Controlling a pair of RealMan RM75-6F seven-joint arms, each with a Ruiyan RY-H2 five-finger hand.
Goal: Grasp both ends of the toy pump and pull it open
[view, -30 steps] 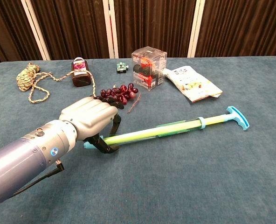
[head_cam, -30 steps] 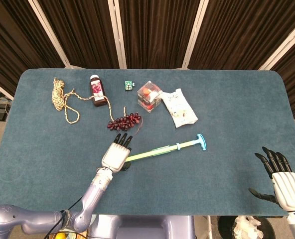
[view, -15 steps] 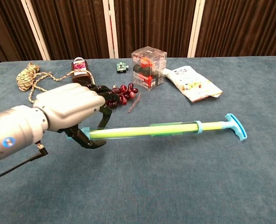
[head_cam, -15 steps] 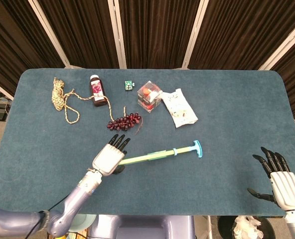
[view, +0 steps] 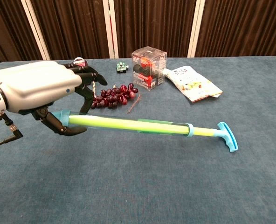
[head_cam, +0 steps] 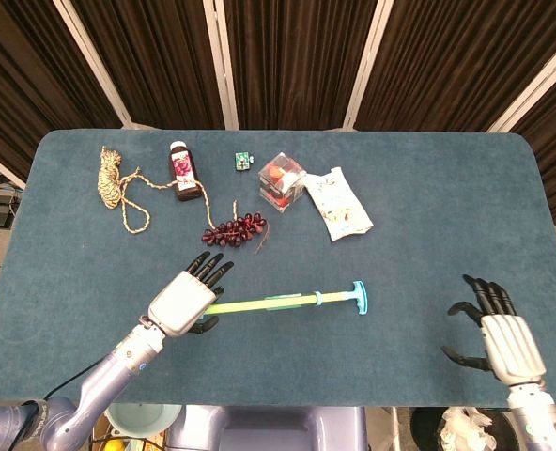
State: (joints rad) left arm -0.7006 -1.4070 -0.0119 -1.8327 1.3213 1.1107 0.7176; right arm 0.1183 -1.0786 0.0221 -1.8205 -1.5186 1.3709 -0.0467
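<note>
Pump [view: 133, 125] lies lengthwise above the table [head_cam: 428, 216], its barrel end held in the left hand [head_cam: 179, 303], its blue T-handle at the free end. Right hand [head_cam: 499, 336] hovers well apart, fingers spread, holding nothing. Clear box [head_cam: 283, 178] holds red items.

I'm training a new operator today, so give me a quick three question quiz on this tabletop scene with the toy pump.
1. True or false: the right hand is holding the blue T-handle of the toy pump.
2. Which item lies nearest the left hand? A) snack packet B) bunch of grapes C) clear cube box
3. Fill in: the left hand grips the pump at its ___ end, the one opposite the T-handle.

Key: 1 false, that hand is apart from the pump and holds nothing; 2 B; 3 barrel.
</note>
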